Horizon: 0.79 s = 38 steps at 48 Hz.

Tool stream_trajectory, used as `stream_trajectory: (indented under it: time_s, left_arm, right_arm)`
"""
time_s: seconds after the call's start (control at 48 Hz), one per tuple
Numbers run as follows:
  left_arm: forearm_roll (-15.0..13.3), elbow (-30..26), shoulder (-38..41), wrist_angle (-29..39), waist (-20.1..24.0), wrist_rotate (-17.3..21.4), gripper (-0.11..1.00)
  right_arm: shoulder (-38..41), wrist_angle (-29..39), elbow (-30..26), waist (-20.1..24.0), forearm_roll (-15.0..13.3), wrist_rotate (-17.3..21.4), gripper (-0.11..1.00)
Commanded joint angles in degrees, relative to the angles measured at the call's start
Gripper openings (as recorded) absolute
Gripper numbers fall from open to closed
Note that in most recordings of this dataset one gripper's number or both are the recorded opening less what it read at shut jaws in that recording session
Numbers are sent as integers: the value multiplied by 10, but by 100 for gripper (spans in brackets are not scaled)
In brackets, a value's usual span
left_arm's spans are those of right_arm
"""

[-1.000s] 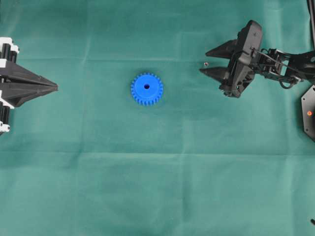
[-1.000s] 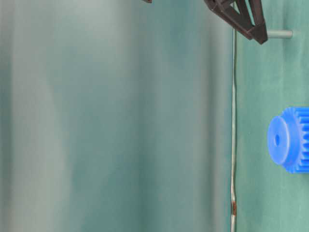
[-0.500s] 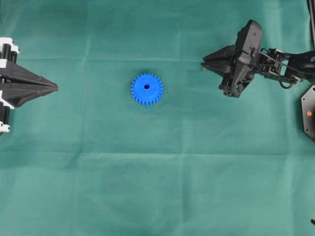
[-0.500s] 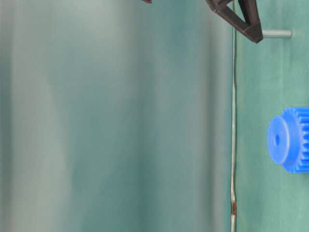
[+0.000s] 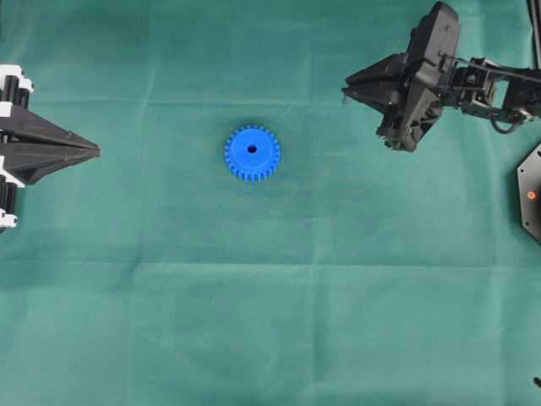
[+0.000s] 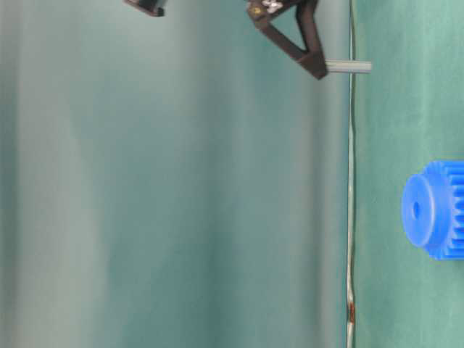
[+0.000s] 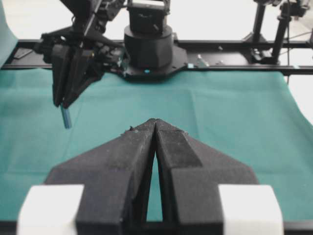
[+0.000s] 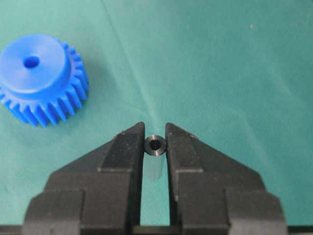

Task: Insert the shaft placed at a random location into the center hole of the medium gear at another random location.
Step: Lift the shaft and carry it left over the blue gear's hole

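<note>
The right tool (image 8: 155, 142) is clamped on the shaft (image 8: 155, 145), lifted clear of the worktop (image 5: 254, 296), its upper length hidden between the fingers, well apart from the medium gear (image 5: 252, 153); the left tool (image 7: 155, 128) sits pressed together.

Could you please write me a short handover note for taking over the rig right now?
Right gripper: shut on the shaft, held upright off the cloth, up and to the right of the gear in the overhead view.
Left gripper: shut, empty, parked at the left edge.
Gear: flat on the cloth mid-table, hole up and unobstructed.
Done: shaft picked up.
Left: carry it over the gear, line it up with the hole, lower it in, release.
</note>
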Motion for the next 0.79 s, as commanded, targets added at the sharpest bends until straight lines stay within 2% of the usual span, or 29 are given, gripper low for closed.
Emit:
stream_trajectory:
  time_s: [0.0,0.271,0.459,0.771]
  left_arm:
    - [2,-15,4,-4,0,0,0]
    - [2,-15,4,1,0,-1,0]
    - [2,-15,4,1,0,-9,0]
    - [2,-15,4,2,0,-9,0]
  right_arm:
    - [-13,6,-14,4,-1,-2,13]
    - [-12,5,-15,5,-1,-1,13]
    - [-1,-8,-24,28,2,2,13]
    - [66,-23,-97,68,4,4,13]
